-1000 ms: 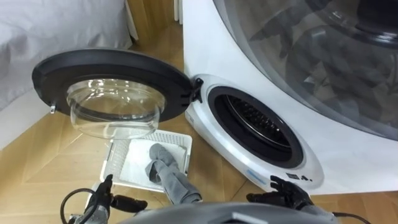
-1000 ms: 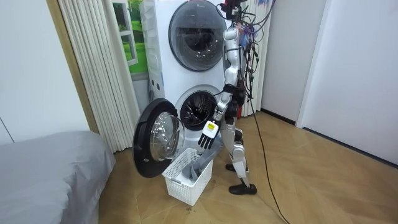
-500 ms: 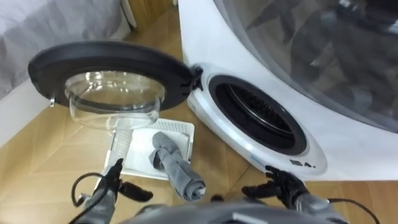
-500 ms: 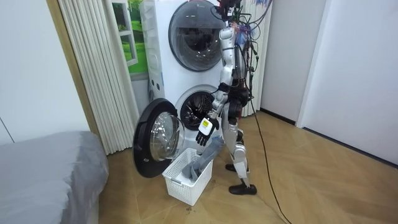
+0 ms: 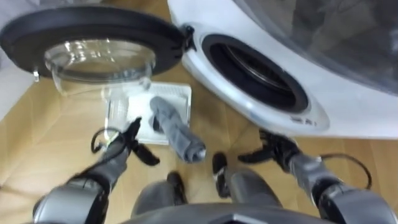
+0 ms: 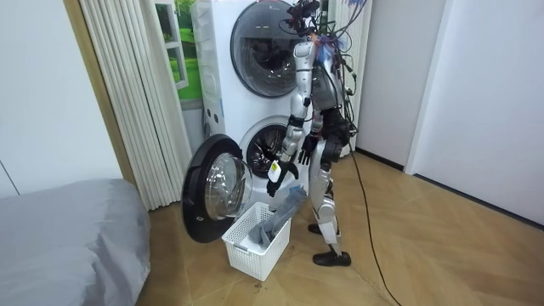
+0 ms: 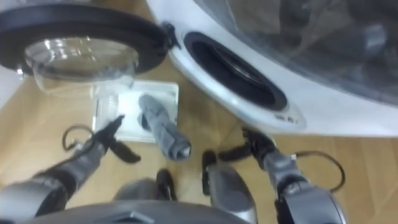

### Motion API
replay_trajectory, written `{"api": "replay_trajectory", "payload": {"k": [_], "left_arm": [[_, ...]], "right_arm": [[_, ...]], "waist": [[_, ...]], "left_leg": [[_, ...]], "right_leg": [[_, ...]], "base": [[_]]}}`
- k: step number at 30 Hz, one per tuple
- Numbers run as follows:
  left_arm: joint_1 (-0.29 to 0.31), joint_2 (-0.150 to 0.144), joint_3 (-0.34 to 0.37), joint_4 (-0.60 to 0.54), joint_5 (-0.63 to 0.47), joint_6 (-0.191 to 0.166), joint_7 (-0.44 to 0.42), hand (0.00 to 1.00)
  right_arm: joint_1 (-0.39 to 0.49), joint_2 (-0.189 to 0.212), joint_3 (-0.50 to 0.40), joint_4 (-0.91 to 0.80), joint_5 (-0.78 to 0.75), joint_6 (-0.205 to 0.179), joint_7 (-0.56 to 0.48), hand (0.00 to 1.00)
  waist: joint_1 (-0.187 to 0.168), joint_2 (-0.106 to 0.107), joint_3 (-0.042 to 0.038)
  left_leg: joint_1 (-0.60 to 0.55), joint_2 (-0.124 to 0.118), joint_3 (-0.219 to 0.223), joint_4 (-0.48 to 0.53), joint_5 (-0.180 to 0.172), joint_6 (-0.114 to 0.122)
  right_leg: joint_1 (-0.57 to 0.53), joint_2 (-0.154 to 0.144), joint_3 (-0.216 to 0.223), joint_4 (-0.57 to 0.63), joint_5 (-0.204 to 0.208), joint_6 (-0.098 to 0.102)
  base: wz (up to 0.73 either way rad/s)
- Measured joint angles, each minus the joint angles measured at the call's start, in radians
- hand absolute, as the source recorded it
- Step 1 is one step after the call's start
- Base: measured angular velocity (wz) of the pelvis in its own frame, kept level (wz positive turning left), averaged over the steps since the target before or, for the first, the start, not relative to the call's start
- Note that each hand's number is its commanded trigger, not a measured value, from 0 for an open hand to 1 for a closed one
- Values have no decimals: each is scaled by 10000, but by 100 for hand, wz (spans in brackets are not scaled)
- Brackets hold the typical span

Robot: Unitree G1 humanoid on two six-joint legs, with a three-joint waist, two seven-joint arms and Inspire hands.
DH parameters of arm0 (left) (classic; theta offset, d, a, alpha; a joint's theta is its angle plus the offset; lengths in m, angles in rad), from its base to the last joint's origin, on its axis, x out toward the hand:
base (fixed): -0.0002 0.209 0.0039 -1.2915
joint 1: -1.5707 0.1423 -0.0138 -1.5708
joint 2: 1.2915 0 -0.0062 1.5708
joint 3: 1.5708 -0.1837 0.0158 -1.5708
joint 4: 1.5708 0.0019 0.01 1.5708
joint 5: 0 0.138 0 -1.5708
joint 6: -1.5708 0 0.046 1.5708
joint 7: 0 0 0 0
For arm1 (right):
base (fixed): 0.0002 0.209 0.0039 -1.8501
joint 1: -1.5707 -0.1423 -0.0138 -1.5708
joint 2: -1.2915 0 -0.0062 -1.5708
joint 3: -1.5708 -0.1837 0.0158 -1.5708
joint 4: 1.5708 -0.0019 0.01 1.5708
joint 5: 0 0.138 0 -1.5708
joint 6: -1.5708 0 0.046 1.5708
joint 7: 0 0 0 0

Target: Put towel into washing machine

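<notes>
Standing on the wooden floor point(image 5: 37, 124) close before the tall white washing machine point(image 6: 223, 102), the robot has its two hands low in front of its body. The machine shows two round doors, one above the other. The upper door with dark glass point(image 6: 263, 49) is shut. The lower door, a black ring with a clear glass bowl point(image 5: 93, 25), is swung wide open, so the dark drum opening point(image 5: 255, 65) is free.

One white plastic laundry basket point(image 5: 179, 93) stands on the floor under the open door. One grey rolled towel point(image 5: 177, 130) lies in it, with one end hanging over the basket's near rim. The towel is in neither hand.

The left hand point(image 5: 132, 140) hovers near the basket, fingers spread and holding nothing. The right hand point(image 5: 275, 149) hangs below the drum opening, fingers loosely spread, also empty.
</notes>
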Motion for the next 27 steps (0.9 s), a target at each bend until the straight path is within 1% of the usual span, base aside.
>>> {"api": "replay_trajectory", "payload": {"k": [1, 2, 3, 4, 6, 7, 8, 9, 10, 11, 14, 15, 16, 18, 19, 20, 21, 23, 24, 25, 27], "left_arm": [[-97, 14, -7, -2, 154, -2, 14, 0], [-205, 52, -124, -6, 293, -1, 63, 0], [-280, 70, -222, -26, 341, -2, 131, 0], [-323, 81, -428, -29, 352, 5, 226, 0], [-461, 80, -753, -40, 431, 24, 250, 0], [-534, 80, -817, -39, 449, 23, 272, 0], [-663, 84, -910, -39, 532, 23, 404, 0], [-796, 99, -1067, -45, 748, 26, 581, 0], [-853, 110, -1167, -49, 871, 25, 660, 0], [-1034, 97, -1412, -52, 1095, 17, 810, 0], [-1280, 75, -1962, -74, 1607, -17, 1123, 0], [-1290, 76, -2071, -91, 1731, -30, 1247, 0], [-1307, 88, -2146, -94, 1795, -36, 1325, 0], [-1420, 178, -2443, -150, 1798, -52, 1590, 0], [-1426, 215, -2512, -195, 1799, -52, 1665, 0], [-1466, 309, -2730, -246, 1850, -61, 1804, 0], [-1498, 343, -2801, -245, 1897, -60, 1854, 0], [-1668, 467, -3022, -258, 2199, -60, 2148, 0], [-1803, 564, -3075, -256, 2456, -46, 2200, 0], [-1871, 600, -3102, -255, 2583, -38, 2206, 0], [-1975, 622, -3192, -253, 2807, 4, 2510, 0]], "right_arm": [[-85, -2, 52, -25, -3, 0, -7, 0], [-211, 2, 173, -78, 10, -1, -49, 0], [-261, 1, 253, -148, 27, -2, -90, 0], [-343, 3, 347, -197, 104, -2, -160, 0], [-395, -4, 636, -217, 309, 7, -305, 0], [-403, -5, 664, -221, 336, 21, -309, 0], [-409, -4, 786, -225, 395, 41, -300, 0], [-370, -7, 974, -226, 551, 48, -293, 0], [-367, -6, 1034, -227, 672, 47, -287, 0], [-386, -22, 1133, -253, 1088, 34, -281, 0], [-553, -77, 1396, -267, 1655, 25, -273, 0], [-599, -73, 1404, -301, 1808, 25, -248, 0], [-596, -70, 1432, -366, 1872, 23, -225, 0], [-548, -100, 1592, -627, 2308, -48, -186, 0], [-552, -100, 1605, -687, 2397, -56, -184, 0], [-539, -104, 1674, -862, 2521, -64, -187, 0], [-542, -112, 1675, -933, 2586, -79, -184, 0], [-535, -229, 1783, -1326, 3021, -199, -147, 0], [-586, -231, 1783, -1412, 3145, -292, -117, 0], [-600, -229, 1789, -1467, 3269, -362, -76, 0], [-622, -235, 1794, -1698, 3862, -474, 7, 0]], "waist": [[15, -20, 39], [64, -91, 88], [86, -104, 96], [88, -107, 100], [4, -139, 124], [-24, -166, 143], [-93, -235, 187], [-231, -265, 205], [-276, -268, 207], [-335, -286, 215], [-457, -324, 237], [-521, -315, 236], [-525, -306, 241], [-579, -307, 240], [-568, -300, 236], [-590, -302, 236], [-610, -303, 235], [-755, -296, 228], [-794, -294, 227], [-794, -294, 226], [-860, -305, 221]], "left_leg": [[-161, -1, 7, 118, -21, 2], [-463, 1, 108, 302, -61, 42], [-609, 14, 144, 417, -104, 66], [-934, 43, 150, 735, -226, 86], [-1478, 45, 150, 1249, -343, 137], [-1585, 48, 162, 1337, -364, 145], [-1765, 45, 193, 1491, -392, 167], [-2043, 52, 138, 1692, -407, 184], [-2152, 52, 109, 1755, -409, 187], [-2441, 59, 78, 1871, -428, 222], [-3054, 75, 105, 2202, -485, 329], [-3283, 130, 140, 2391, -541, 392], [-3406, 194, 167, 2474, -590, 407], [-3975, 339, 191, 3023, -791, 461], [-4129, 385, 200, 3159, -842, 480], [-4408, 416, 204, 3437, -939, 510], [-4546, 413, 205, 3599, -997, 534], [-5246, 419, 154, 4511, -1366, 599], [-5677, 485, 116, 5077, -1595, 615], [-5869, 531, 97, 5391, -1713, 620], [-6545, 619, -52, 6623, -2242, 655]], "right_leg": [[-180, -6, 7, 114, 0, 1], [-571, 21, 116, 346, 2, 5], [-746, 37, 168, 459, 3, 6], [-1106, 83, 269, 717, 3, 7], [-1691, 75, 446, 1099, -19, 33], [-1805, 78, 475, 1185, -22, 40], [-2008, 71, 504, 1344, -20, 57], [-2207, 76, 502, 1447, -21, 89], [-2296, 79, 502, 1469, -6, 112], [-2560, 87, 507, 1491, 80, 177], [-3120, 85, 494, 1547, 355, 223], [-3312, 105, 501, 1624, 402, 245], [-3403, 130, 491, 1650, 437, 251], [-3898, 203, 465, 1929, 468, 267], [-4026, 233, 459, 1999, 474, 269], [-4326, 234, 407, 2311, 467, 269], [-4492, 210, 375, 2485, 412, 272], [-5289, 111, 324, 3484, -1, 281], [-5718, 120, 285, 4017, -203, 274], [-5907, 123, 254, 4305, -296, 267], [-6645, 107, 186, 5566, -805, 264]], "base": [[-12], [-16], [-28], [-27], [-21], [-7], [4], [9], [10], [0], [-15], [-19], [-16], [-16], [-14], [-8], [0], [7], [5], [0], [6]]}}
